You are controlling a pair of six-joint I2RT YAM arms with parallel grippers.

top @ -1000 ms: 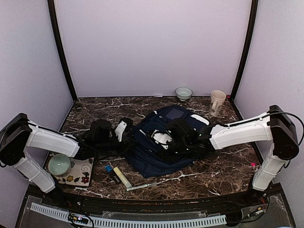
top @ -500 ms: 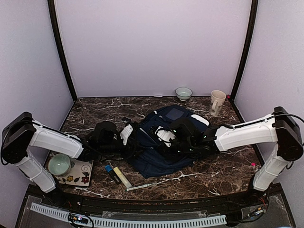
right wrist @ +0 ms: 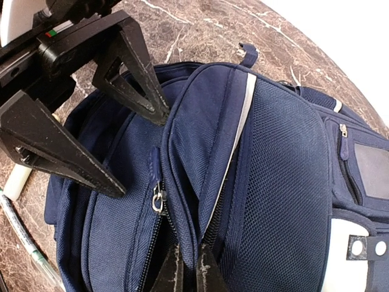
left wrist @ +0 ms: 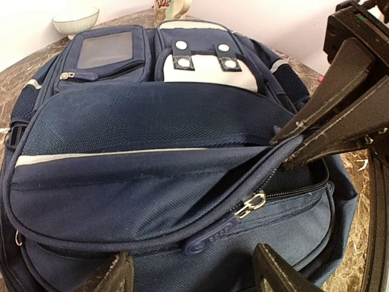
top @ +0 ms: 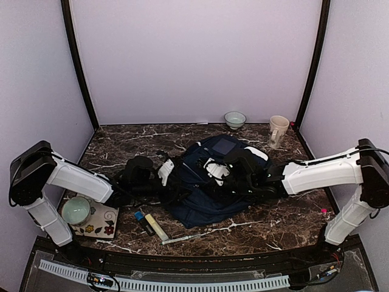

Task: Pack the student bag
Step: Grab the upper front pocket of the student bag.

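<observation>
The student bag (top: 209, 198) is a navy backpack lying flat in the middle of the table, with its front pocket (left wrist: 140, 152) toward my left arm. My left gripper (top: 180, 185) is open at the pocket's edge. The rubber zipper pull (left wrist: 209, 236) lies just ahead of its fingertips (left wrist: 115, 275), untouched. My right gripper (right wrist: 189, 269) faces it and is shut on the pocket flap's edge (right wrist: 194, 201), beside the zipper slider (right wrist: 158, 201). The pocket zipper gapes beside that pinch. The left wrist view shows the right gripper (left wrist: 292, 141) pinching the flap. The right wrist view shows the left gripper (right wrist: 140, 152) spread wide.
A small bowl (top: 235, 119) and a mug (top: 278, 129) stand at the back right. At front left a green bowl (top: 76, 210) sits on a floral mat (top: 104, 222). A blue-tipped item (top: 143, 221), a pale stick (top: 157, 227) and a pen (top: 182, 238) lie in front of the bag.
My left gripper has opened and moved right, up to the bag's pocket. My right gripper has shut on the flap edge and shifted slightly right.
</observation>
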